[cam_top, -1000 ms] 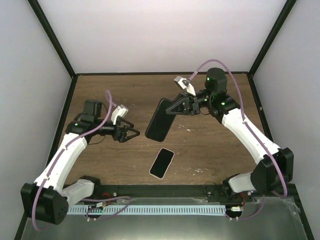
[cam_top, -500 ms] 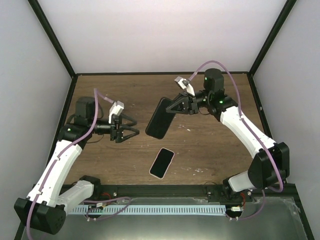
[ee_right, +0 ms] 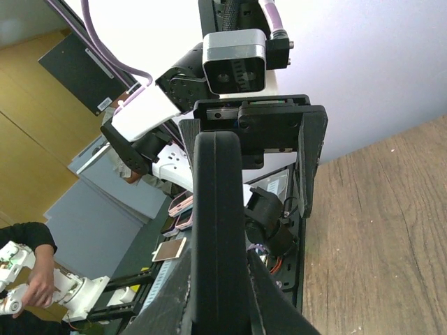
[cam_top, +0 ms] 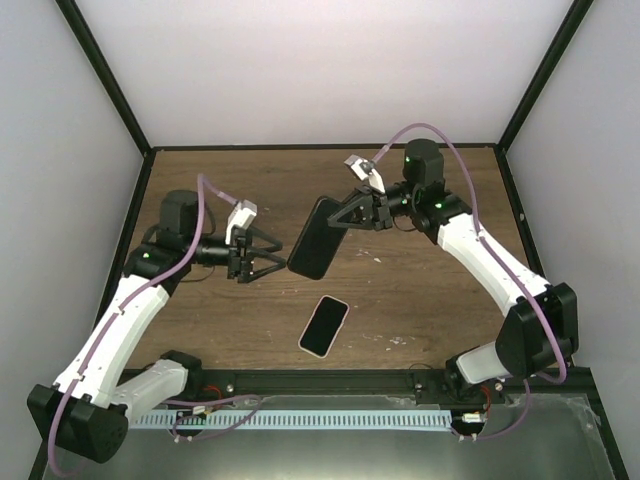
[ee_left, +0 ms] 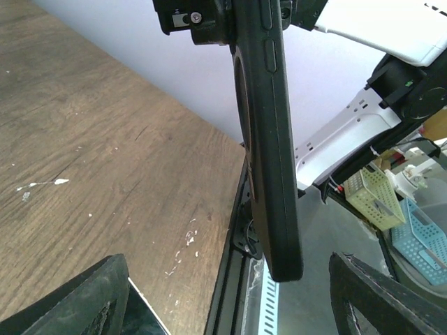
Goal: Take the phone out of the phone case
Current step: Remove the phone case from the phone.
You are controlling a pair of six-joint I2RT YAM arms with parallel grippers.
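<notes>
My right gripper (cam_top: 347, 218) is shut on a black phone case (cam_top: 313, 240) and holds it edge-up in the air above the middle of the wooden table (cam_top: 420, 290). In the right wrist view the case (ee_right: 218, 209) stands clamped between my two fingers (ee_right: 174, 300). The phone (cam_top: 324, 325), dark screen with a light rim, lies flat on the table below the case, nearer the front edge. My left gripper (cam_top: 268, 255) is open, just left of the case's lower end. In the left wrist view the case (ee_left: 269, 139) hangs between my spread fingertips, touching neither, and the phone's corner (ee_left: 143, 319) shows at the bottom left.
A black rail (cam_top: 330, 380) runs along the table's near edge, with a metal tray (cam_top: 400, 440) in front of it. White walls with black frame posts (cam_top: 105, 80) close in the table on three sides.
My left gripper has moved right and slightly up, closer to the case's lower end, still open. My right gripper has shifted the case a little to the left. The phone has not moved.
</notes>
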